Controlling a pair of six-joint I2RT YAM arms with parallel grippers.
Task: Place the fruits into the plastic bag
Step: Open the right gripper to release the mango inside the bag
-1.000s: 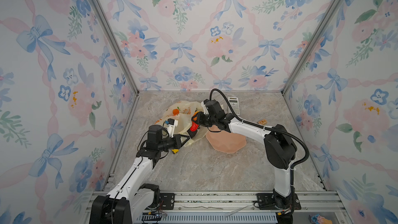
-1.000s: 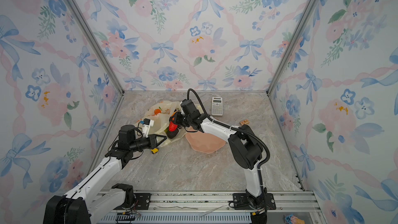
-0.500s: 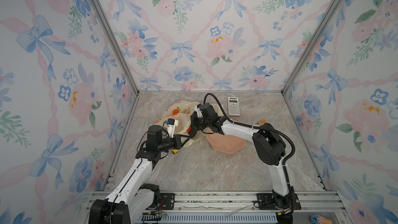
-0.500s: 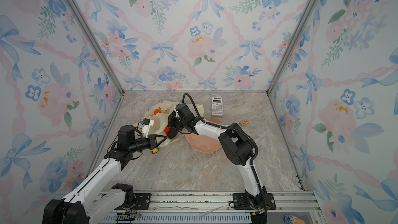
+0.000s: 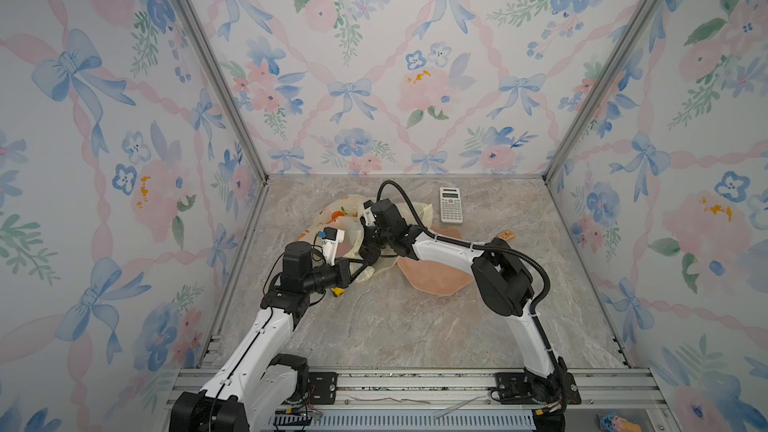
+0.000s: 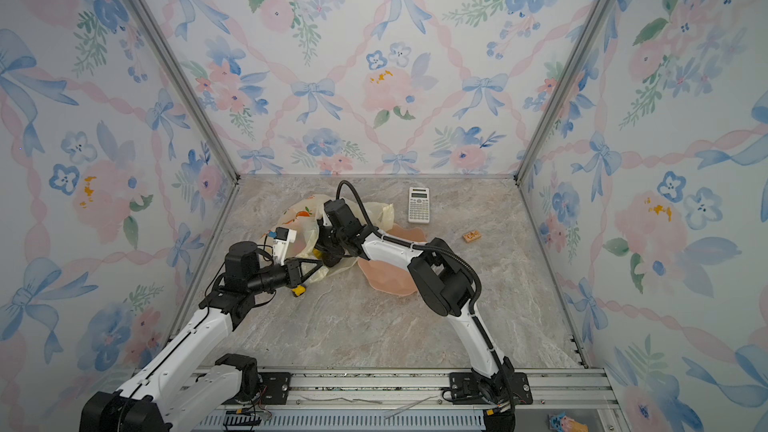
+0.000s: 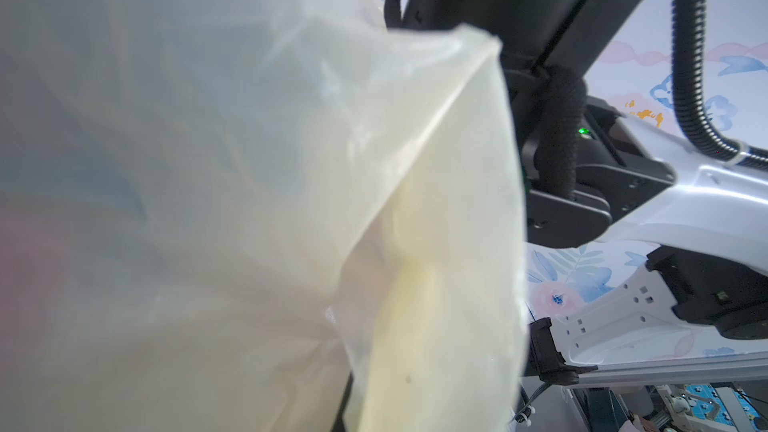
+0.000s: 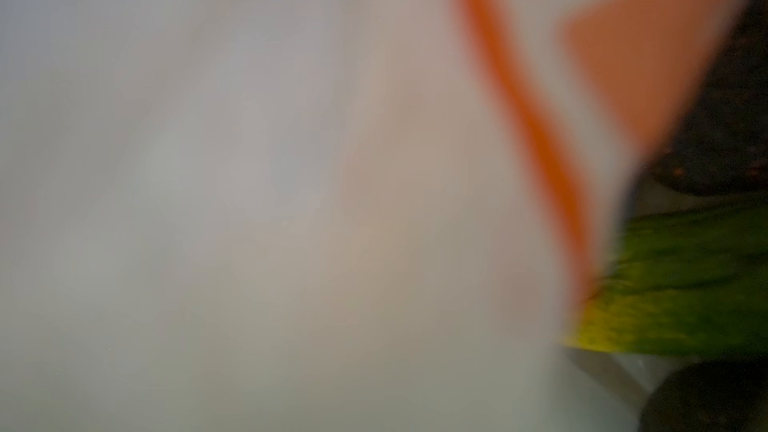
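The plastic bag (image 5: 332,206) is our largest concern. It lies crumpled at the back-left of the table (image 5: 395,326) between the two arms, and its near edge meets the pink scalloped plate (image 5: 434,282); touching or overlapping, we cannot tell. The film is thin, so we judge it can collapse or travel with anything that pulls it.

On the visible part of the plate we see no fruit. The right arm (image 5: 449,253) passes over it, so a careless retreat could push it.

The right gripper (image 5: 369,253) is deep in the bag's mouth. Its jaws are partly open and most likely holding something; what it is we cannot tell, because its wrist view is mostly blurred film. A quick pull back may drag the film and tip the contents out.

The left gripper (image 5: 365,263) has its jaws fully closed and seems to pinch the bag's rim, holding the mouth up. Such a pinch may slip, and then the mouth falls shut.

Past the film, the right wrist view shows a green-yellow fruit (image 8: 681,288) and a dark avocado (image 8: 715,401), apparently inside the bag. Being glossy and round, they may roll out if the bag tilts.

A small yellow toy (image 5: 337,292) lies just beside the left gripper and could be swept along by mistake.
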